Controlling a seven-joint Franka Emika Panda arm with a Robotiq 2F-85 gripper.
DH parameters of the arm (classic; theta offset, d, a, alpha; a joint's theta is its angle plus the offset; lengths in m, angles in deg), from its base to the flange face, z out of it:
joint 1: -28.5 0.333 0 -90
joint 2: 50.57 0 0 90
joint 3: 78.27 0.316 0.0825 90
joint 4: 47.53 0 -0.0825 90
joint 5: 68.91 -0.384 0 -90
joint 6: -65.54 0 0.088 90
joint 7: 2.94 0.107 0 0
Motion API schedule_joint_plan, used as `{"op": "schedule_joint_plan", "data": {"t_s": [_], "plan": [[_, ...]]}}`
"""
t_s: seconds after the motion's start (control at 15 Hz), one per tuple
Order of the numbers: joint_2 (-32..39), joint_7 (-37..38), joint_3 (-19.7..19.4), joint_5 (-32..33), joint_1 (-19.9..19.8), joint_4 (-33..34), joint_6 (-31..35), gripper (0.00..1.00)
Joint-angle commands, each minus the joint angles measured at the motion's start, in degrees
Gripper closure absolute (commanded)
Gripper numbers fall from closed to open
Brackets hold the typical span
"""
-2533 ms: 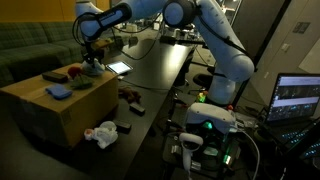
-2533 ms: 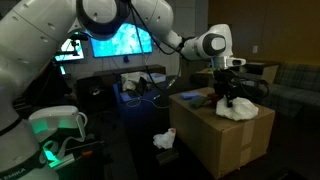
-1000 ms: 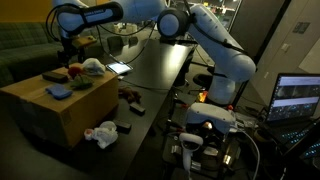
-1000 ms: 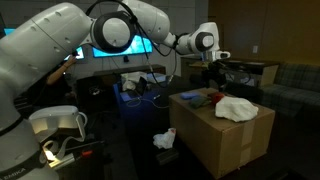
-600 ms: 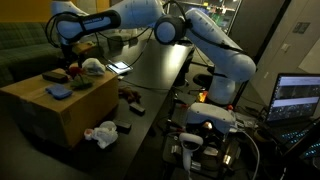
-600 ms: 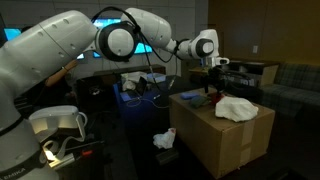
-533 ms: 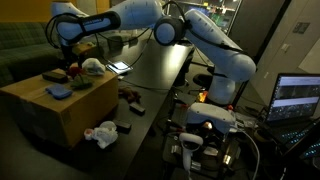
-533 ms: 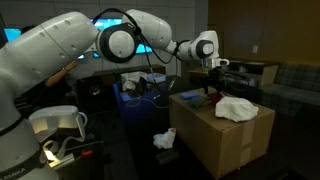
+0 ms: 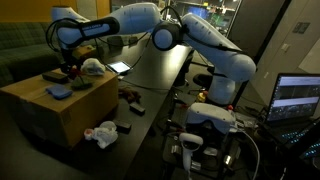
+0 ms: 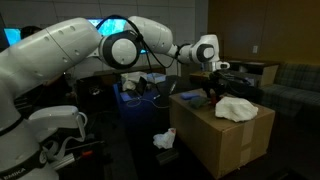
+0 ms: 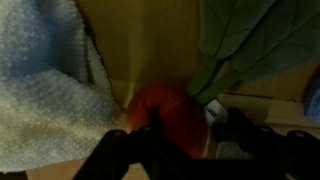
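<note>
The gripper (image 11: 172, 130) is spread: in the wrist view its two dark fingers (image 11: 112, 145) stand well apart, one on each side of the red ball (image 11: 165, 103), and neither is seen to press on it. The red ball lies on top of the cardboard box (image 11: 150, 40), right below the gripper, at the box's end farthest from the robot's base. A pale towel (image 11: 40, 80) lies just beside the ball on one side, and green leaves lie close on the other. Whether either touches the ball cannot be told. In an exterior view the gripper (image 9: 70, 66) hangs low over the box (image 9: 45, 115), with the towel (image 9: 92, 67) next to it and a blue cloth (image 9: 58, 91) nearer the box's front edge. In an exterior view the gripper (image 10: 213, 90) sits at the box's (image 10: 215, 145) far edge, the towel (image 10: 237, 108) just beside it. A second white cloth (image 9: 100, 134) lies down off the box.
</note>
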Motion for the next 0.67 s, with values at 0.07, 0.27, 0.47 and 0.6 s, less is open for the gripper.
{"op": "schedule_joint_plan", "data": {"t_s": [0.07, 0.27, 0.47, 0.6], "plan": [[2.1, 0.5, -1.5, 1.3, 0.4, 4.5, -1.3, 0.67], [1.8, 1.0, -2.7, 2.3, 0.5, 4.3, -1.6, 0.88], [1.2, 0.8, -3.0, 2.3, 0.4, 3.8, -1.9, 1.00], [-0.5, -1.7, -1.8, 1.3, -0.2, 2.8, -3.7, 0.97]]}}
